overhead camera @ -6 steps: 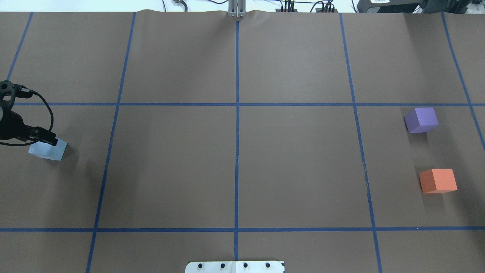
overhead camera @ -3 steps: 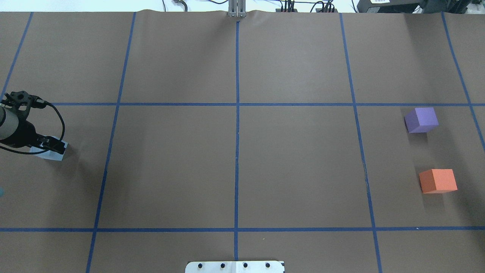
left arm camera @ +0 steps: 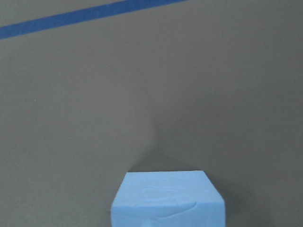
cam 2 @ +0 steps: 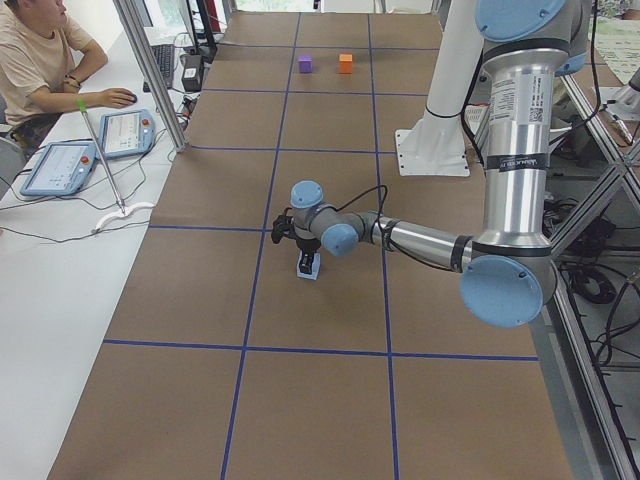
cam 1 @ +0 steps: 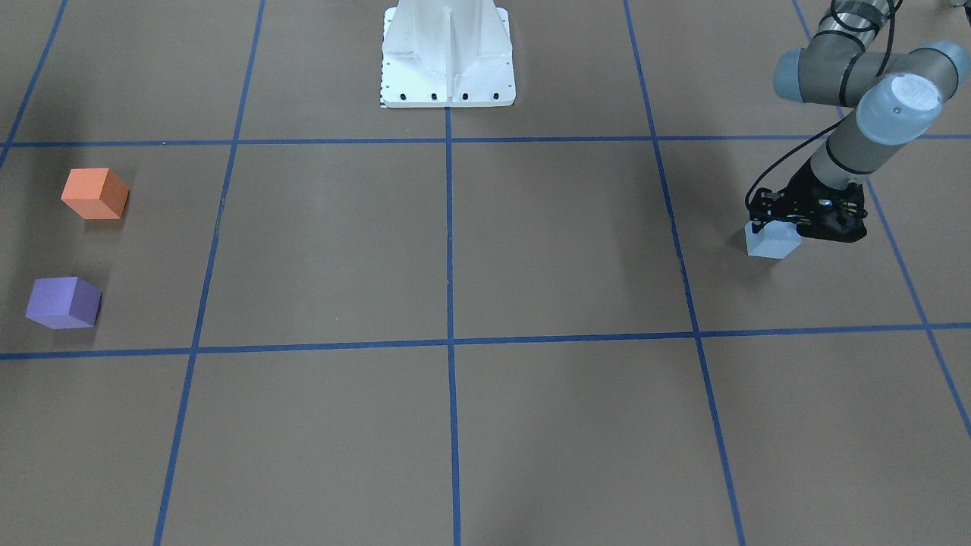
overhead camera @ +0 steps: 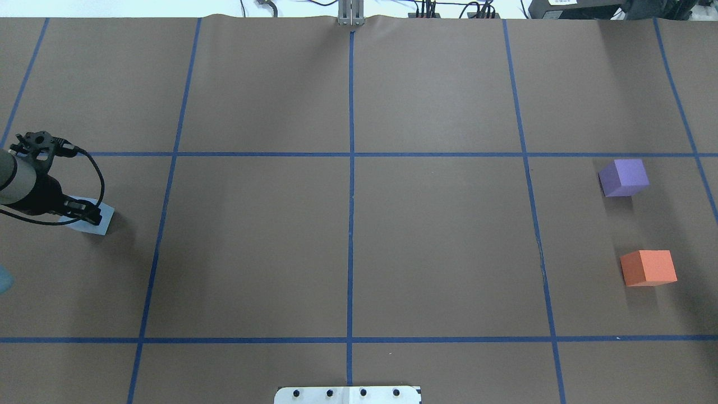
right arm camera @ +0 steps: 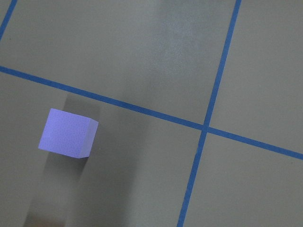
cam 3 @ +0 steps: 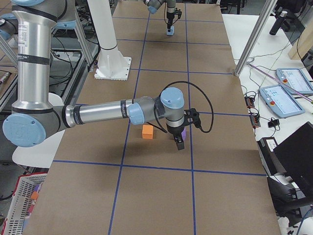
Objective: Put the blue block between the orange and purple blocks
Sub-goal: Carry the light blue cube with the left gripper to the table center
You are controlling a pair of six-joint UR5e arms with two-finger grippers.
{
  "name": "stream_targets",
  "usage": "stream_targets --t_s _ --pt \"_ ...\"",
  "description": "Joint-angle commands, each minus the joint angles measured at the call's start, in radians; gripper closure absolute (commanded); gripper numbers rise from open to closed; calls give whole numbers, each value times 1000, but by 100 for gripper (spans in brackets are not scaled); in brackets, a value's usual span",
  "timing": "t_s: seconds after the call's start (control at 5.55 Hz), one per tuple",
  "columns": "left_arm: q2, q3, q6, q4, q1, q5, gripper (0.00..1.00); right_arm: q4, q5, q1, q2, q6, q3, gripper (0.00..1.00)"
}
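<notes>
The light blue block (overhead camera: 100,220) sits at the table's far left, also in the front view (cam 1: 771,244) and at the bottom of the left wrist view (left arm camera: 168,198). My left gripper (overhead camera: 87,213) is closing on it from above, close to the table. The purple block (overhead camera: 624,177) and the orange block (overhead camera: 648,267) stand at the far right, a block-wide gap between them. My right gripper (cam 3: 179,144) hangs over the purple block (right arm camera: 67,133); it shows only in the right side view, so I cannot tell whether it is open.
Blue tape lines (overhead camera: 351,185) divide the brown table into squares. The white robot base (cam 1: 447,53) stands at the middle of the robot's edge. An operator (cam 2: 35,60) and tablets (cam 2: 125,130) sit beyond the far edge.
My left gripper came down over the blue block, and the block has shifted a little to the right with it. The purple and orange blocks have not moved.
</notes>
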Motion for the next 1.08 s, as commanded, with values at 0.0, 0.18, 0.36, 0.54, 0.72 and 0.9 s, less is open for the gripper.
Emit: stream_targets --t_s 0.0,0.18,0.36,0.54,0.72,0.9 --pt "-144 -14 -12 66 0 -7 81 0 1 0 -1 0 0 0" --pt "-317 -12 -58 255 7 -8 79 0 0 0 0 0 0 0" --pt "-480 15 -136 380 82 -4 78 0 0 0 0 0 0 0" --pt "-632 111 -258 398 153 2 76 0 0 0 3 2 -1 0" --pt "-789 246 -365 396 220 16 76 0 1 0 5 2 -1 0" --pt "-878 341 -417 396 274 91 74 0 1 0 6 2 -1 0"
